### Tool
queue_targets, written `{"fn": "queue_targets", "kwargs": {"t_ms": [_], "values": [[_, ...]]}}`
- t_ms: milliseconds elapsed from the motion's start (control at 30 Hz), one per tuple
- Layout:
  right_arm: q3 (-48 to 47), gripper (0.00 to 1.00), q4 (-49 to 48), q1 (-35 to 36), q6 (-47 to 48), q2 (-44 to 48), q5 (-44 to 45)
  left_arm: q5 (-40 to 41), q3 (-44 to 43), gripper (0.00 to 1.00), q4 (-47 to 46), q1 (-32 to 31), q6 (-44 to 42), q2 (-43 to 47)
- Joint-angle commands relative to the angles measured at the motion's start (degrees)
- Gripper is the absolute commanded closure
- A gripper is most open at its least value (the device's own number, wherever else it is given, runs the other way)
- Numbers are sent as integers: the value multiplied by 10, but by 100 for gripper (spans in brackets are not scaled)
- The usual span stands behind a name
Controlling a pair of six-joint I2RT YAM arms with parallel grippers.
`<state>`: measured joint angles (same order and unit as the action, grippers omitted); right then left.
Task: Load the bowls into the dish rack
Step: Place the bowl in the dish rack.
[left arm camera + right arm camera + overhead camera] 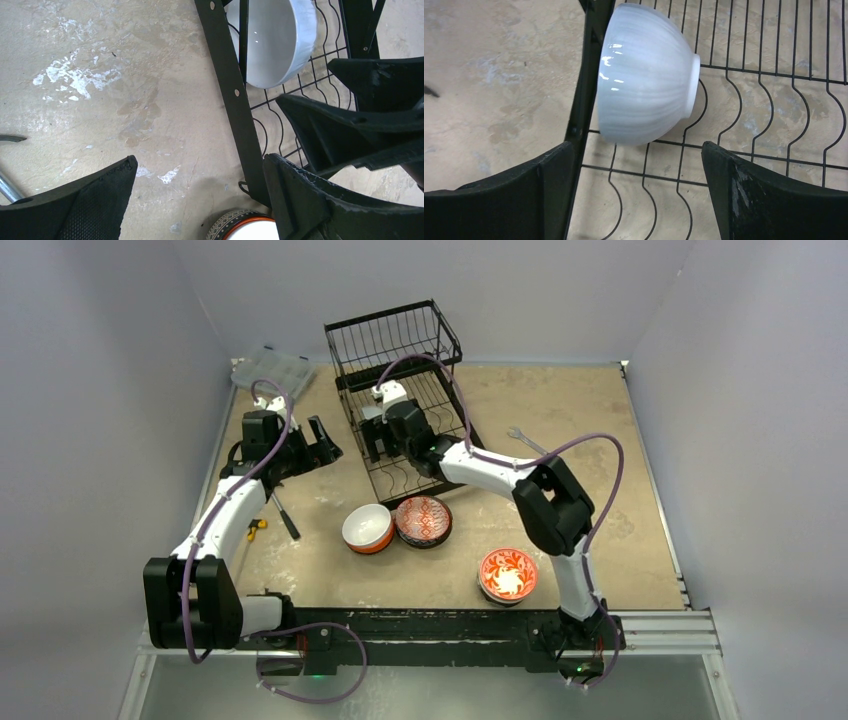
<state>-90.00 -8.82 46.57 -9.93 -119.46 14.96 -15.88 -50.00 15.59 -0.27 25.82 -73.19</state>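
Presently the right gripper (634,150) (jaws apart, empty) hangs over a ribbed white ceramic bowl (644,75), which stands on edge in the black wire dish rack (583,105), mouth toward the left rail. Nearward on the tan table (560,420), a white-lined orange bowl (367,528) lies unloaded, probably closest to the left gripper (318,440), which is likewise spread.

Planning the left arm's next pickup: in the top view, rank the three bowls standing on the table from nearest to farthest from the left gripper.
1. White-lined orange bowl, below and slightly right of the left gripper in the top view.
2. Dark red patterned bowl, right beside the first, on its right.
3. Bright orange floral bowl, alone at the near right.
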Motion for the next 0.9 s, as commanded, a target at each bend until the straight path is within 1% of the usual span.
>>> {"fn": "queue_targets", "kwargs": {"t_ms": [0,233,367,433,533,700,767,867], "values": [[21,1,12,3,-18,57,-35,-9,-3,5,-9,2,-12,-2],[70,1,9,-6,-32,96,-79,-12,-3,5,-9,2,-12,-7],[111,2,-7,-29,-46,121,-135,-16,-3,5,-11,2,-12,-9],[129,2,-8,-43,-48,133,-147,-16,-3,5,-11,2,-11,-12],[160,3,-15,-72,-55,155,-169,-22,-4,5,-10,2,-11,-18],[212,5,-24,-144,-61,197,-205,-43,-3,6,-15,1,-8,-31],[221,7,-15,-169,-55,211,-197,-55,-5,8,-17,0,-7,-38],[226,9,4,-195,-35,225,-148,-58,-6,8,-19,-7,-5,-41]]}}
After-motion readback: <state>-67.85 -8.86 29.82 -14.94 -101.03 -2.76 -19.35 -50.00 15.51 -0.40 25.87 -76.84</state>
